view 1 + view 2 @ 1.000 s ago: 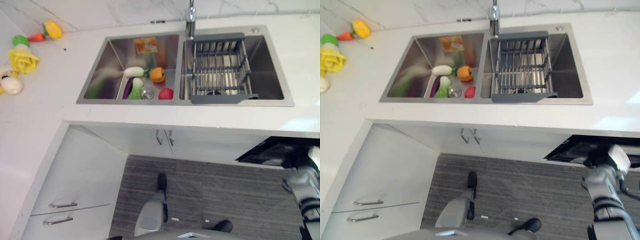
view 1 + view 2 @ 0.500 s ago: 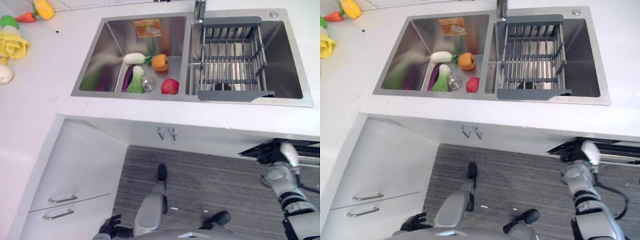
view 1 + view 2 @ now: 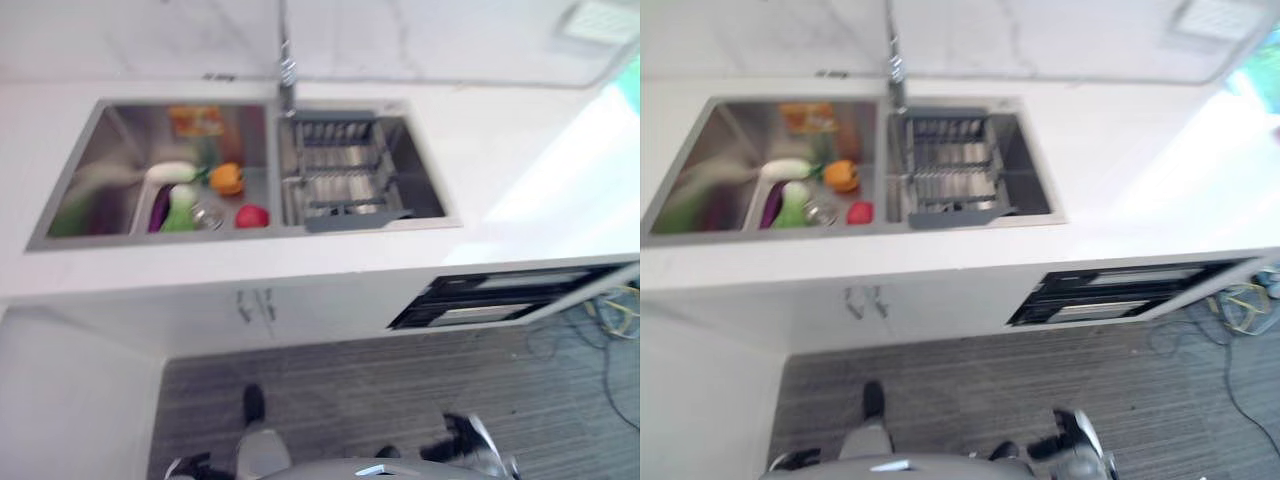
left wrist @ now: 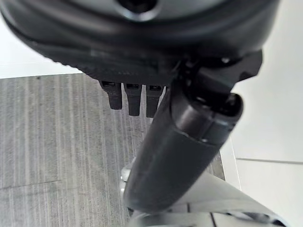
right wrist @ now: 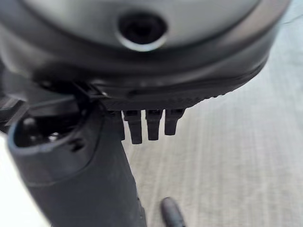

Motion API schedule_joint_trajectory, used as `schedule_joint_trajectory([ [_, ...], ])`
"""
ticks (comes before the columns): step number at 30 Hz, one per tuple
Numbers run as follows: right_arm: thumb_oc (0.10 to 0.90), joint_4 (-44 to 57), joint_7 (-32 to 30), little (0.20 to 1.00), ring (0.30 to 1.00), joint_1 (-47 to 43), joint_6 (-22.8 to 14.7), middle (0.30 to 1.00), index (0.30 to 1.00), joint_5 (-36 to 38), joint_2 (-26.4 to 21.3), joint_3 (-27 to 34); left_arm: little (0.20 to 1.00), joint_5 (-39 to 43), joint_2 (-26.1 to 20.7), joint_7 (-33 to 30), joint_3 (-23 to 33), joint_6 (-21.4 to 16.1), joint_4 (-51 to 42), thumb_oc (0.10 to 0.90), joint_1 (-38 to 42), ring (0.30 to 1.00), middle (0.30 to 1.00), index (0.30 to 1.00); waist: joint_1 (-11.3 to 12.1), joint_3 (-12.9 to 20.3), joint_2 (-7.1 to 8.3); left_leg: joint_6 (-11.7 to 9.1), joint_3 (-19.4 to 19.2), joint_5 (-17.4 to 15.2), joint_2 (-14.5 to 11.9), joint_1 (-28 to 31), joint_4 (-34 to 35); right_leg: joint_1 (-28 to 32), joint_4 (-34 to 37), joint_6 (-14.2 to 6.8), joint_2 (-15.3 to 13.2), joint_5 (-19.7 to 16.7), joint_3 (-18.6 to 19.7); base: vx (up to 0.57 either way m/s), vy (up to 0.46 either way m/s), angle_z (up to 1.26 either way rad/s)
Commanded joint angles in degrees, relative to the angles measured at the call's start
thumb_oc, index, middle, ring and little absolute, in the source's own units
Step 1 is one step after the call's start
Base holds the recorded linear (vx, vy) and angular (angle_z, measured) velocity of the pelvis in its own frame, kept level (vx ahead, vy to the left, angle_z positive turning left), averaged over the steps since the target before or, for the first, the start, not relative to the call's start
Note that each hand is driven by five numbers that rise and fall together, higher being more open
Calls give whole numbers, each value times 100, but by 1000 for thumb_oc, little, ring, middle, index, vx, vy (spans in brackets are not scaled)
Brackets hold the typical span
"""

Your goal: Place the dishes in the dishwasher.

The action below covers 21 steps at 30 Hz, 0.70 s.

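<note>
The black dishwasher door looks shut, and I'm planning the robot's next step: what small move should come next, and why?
Probably lower the right hand to rest by the robot's body, leaving the black dishwasher door alone. The door is shut under the white counter, and both the right hand and the left hand hang low over the grey floor, fingers straight, holding nothing.

Legible text, labels, numbers, signs: none; the orange-printed card (image 3: 196, 120) standing against the back wall of the sink's left basin (image 3: 100, 150) carries markings too blurred to read.
</note>
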State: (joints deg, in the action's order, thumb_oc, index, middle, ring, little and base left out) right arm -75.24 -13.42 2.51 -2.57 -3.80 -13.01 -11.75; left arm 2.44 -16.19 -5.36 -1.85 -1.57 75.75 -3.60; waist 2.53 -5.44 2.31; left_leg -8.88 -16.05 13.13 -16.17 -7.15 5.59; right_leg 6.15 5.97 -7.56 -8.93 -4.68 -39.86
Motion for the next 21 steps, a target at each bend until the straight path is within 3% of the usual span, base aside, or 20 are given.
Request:
schedule_joint_trajectory([
  [1,800,-275,195,900,900,-212,70,900,900,503,-218,413,900,-117,445,161,-411,85,214,800,182,900,900,900,138,58,-525,-329,-77,-426,-576,398,-134,-219,-121,105,64,669,263,32,-91,-37],
  [5,800,-275,380,900,900,-270,48,900,900,449,-122,124,900,-206,616,233,-832,26,-106,800,310,900,900,900,187,144,-534,-465,-131,-269,-837,483,-141,-200,-97,219,305,808,383,10,-130,-34],
  [7,800,-33,407,900,900,-477,-27,900,900,301,-137,-222,900,-1069,616,153,-1580,-103,-477,800,413,900,900,900,177,134,-542,-549,-177,-163,-981,506,-140,-213,-97,248,416,881,433,-38,-141,-26],
  [9,800,151,410,900,900,-555,-103,900,900,336,-138,-330,900,-1265,538,177,-1829,-107,-803,800,460,900,900,900,234,102,-570,-584,-232,-93,-1091,552,-148,-185,-97,285,491,945,459,-37,-132,-13],
  [14,800,323,475,900,900,-744,-124,900,900,501,-83,-437,900,-450,601,202,-1220,-13,-427,800,384,900,900,900,366,32,-647,-562,-368,40,-1225,695,-346,-8,-97,412,615,1101,554,7,-71,-2],
  [16,800,334,497,900,900,-760,-129,900,900,528,-91,-451,900,25,644,173,-877,-18,-271,800,412,900,900,900,418,-64,-631,-494,-342,-123,-1149,468,-861,88,-97,484,570,1150,506,-17,-81,3],
  [19,800,229,533,900,900,-747,-99,900,900,530,-127,-365,900,424,668,229,-590,-17,-141,800,501,900,900,900,342,-227,-479,-143,-714,-621,-808,-47,-1726,155,-97,600,412,1176,319,-58,-69,27],
  [20,800,220,534,900,900,-760,-102,900,900,530,-121,-364,900,429,662,232,-587,-20,-133,800,513,900,900,900,324,-221,-471,-121,-687,-681,-806,-108,-1806,144,-97,589,397,1175,302,-31,-33,73],
  [21,800,129,543,900,900,-745,-83,900,900,512,-140,-326,900,485,664,259,-546,-18,-89,800,507,900,900,900,333,-242,-425,-7,-732,-892,-608,-254,-2058,151,-97,603,348,1149,261,-16,16,73],
])
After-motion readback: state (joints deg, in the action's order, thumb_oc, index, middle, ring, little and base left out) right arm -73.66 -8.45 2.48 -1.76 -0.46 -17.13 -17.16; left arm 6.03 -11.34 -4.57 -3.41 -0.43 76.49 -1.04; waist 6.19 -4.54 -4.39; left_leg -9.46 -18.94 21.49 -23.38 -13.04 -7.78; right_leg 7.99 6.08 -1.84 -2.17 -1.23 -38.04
